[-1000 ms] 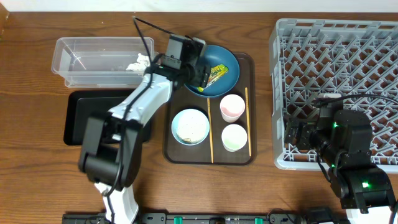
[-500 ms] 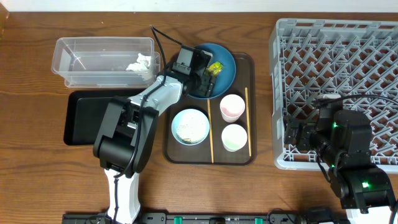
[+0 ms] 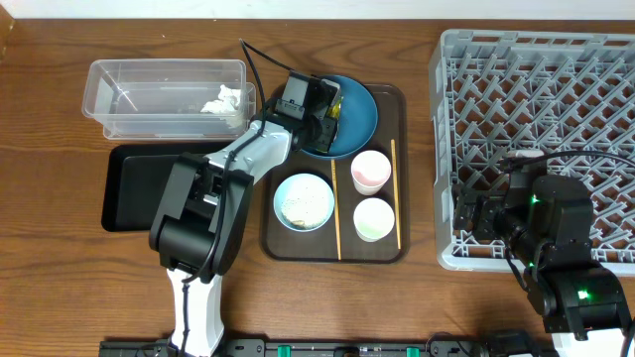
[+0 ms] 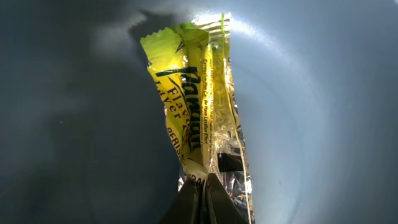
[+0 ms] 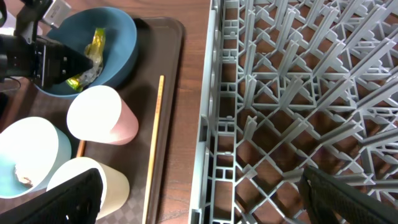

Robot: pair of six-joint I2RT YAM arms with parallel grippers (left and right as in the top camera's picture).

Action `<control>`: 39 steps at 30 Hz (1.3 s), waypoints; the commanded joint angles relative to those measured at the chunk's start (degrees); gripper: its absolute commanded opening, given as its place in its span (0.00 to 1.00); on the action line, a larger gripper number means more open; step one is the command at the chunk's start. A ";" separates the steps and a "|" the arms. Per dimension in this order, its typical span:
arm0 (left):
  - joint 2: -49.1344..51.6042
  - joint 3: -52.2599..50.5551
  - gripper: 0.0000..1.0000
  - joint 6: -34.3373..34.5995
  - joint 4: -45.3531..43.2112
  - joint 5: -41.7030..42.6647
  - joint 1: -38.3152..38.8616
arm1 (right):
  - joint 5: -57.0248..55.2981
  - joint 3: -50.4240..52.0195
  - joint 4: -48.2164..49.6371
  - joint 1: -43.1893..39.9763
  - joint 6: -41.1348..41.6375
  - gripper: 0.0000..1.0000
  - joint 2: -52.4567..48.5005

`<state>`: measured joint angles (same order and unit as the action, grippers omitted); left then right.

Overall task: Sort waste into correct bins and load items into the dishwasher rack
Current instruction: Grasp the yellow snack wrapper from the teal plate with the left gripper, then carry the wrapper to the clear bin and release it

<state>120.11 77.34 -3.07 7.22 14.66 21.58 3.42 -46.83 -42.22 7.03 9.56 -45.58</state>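
My left gripper [image 3: 328, 112] is down inside the dark-blue dish [image 3: 359, 121], shut on the near end of the yellow-green snack wrapper [image 4: 198, 106]. Close up, its jaws [image 4: 202, 182] pinch the crinkled foil flat. The dish stands on the brown tray with the light-blue bowl [image 3: 304, 201], pink cup [image 3: 371, 171], pale-green cup [image 3: 374, 218] and two chopsticks [image 3: 394, 193]. A white tissue [image 3: 224, 99] lies in the clear tub [image 3: 149, 94]. My right gripper [image 3: 474, 216] hangs open over the left wall of the grey rack [image 3: 541, 99], holding nothing.
The black tray [image 3: 134, 183] sits in front of the clear tub, partly under my left arm. The brown serving tray [image 3: 298, 248] lies between the bins and the rack. White residue shows in the light-blue bowl. The rack's near-left wall [image 5: 205, 155] is right below my right gripper.
My left arm reached further into the dish, and its jaws closed on the wrapper, which now stands bunched between them. The right arm has not moved.
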 commanded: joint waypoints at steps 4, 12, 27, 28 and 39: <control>-8.83 0.59 0.06 -0.31 2.82 -0.33 -0.33 | -0.17 -1.07 -0.04 0.50 -0.87 0.99 0.20; -19.15 0.59 0.06 -0.31 14.34 -7.10 -5.55 | -0.17 -1.07 -0.02 0.50 -0.87 0.99 0.20; -17.97 0.57 0.11 -0.31 11.23 -8.28 -21.27 | -0.17 -1.07 -0.04 0.50 -0.87 0.99 0.20; -17.64 0.57 0.12 -0.31 10.60 -8.31 -21.84 | -0.17 -1.07 -0.02 0.50 -0.87 0.99 0.20; -17.29 0.57 0.77 -0.28 5.99 -8.26 -24.39 | -0.17 -1.07 -0.04 0.50 -0.87 0.99 0.20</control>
<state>102.56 77.34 -3.14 13.10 6.87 -2.70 3.42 -46.83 -42.24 7.03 9.56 -45.60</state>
